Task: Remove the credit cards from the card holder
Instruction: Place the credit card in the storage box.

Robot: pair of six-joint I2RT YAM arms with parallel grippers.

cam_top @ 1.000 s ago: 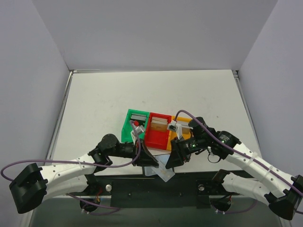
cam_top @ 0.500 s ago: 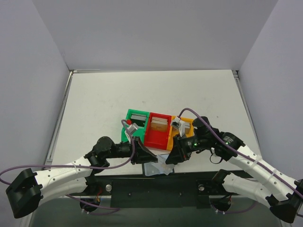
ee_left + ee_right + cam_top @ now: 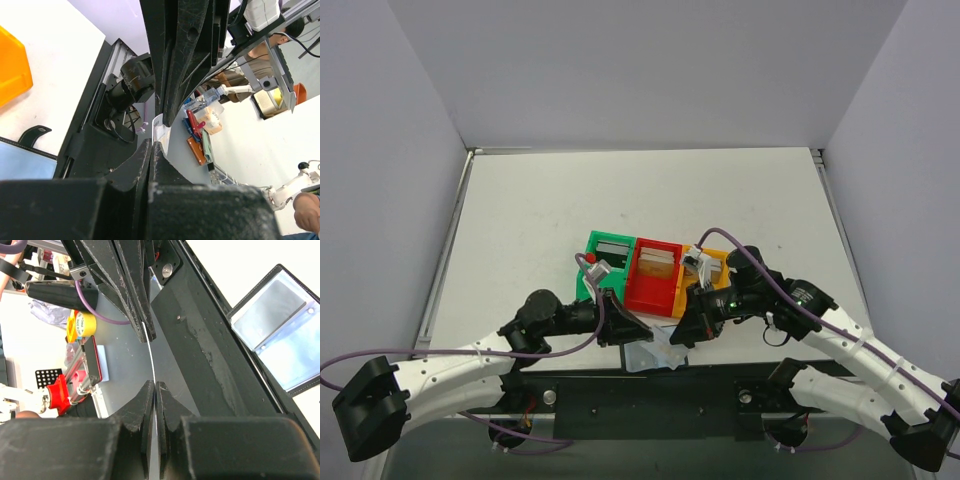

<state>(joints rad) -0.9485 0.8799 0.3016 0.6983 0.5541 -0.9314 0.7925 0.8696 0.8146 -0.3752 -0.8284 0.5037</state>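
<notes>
The card holder stands mid-table: green box (image 3: 610, 262), red box (image 3: 653, 278), orange box (image 3: 708, 272), with cards upright in the green and red ones. My left gripper (image 3: 625, 330) and right gripper (image 3: 682, 337) meet tip to tip just in front of it, at the table's near edge. In the right wrist view my right gripper (image 3: 155, 385) is shut on a thin credit card (image 3: 151, 357) seen edge-on; its far end reaches the left gripper's fingers (image 3: 135, 300). In the left wrist view my left gripper (image 3: 151, 145) has its jaws pressed together.
A black-bordered pale blue wallet (image 3: 280, 322) lies flat on the table near the front edge, also in the left wrist view (image 3: 20, 160); pale cards (image 3: 655, 357) lie under the grippers. The black base rail (image 3: 640, 395) runs along the near edge.
The left arm has drawn back slightly to the left, and the right gripper has moved slightly away from the near edge. Almost nothing moved in the last half second.
</notes>
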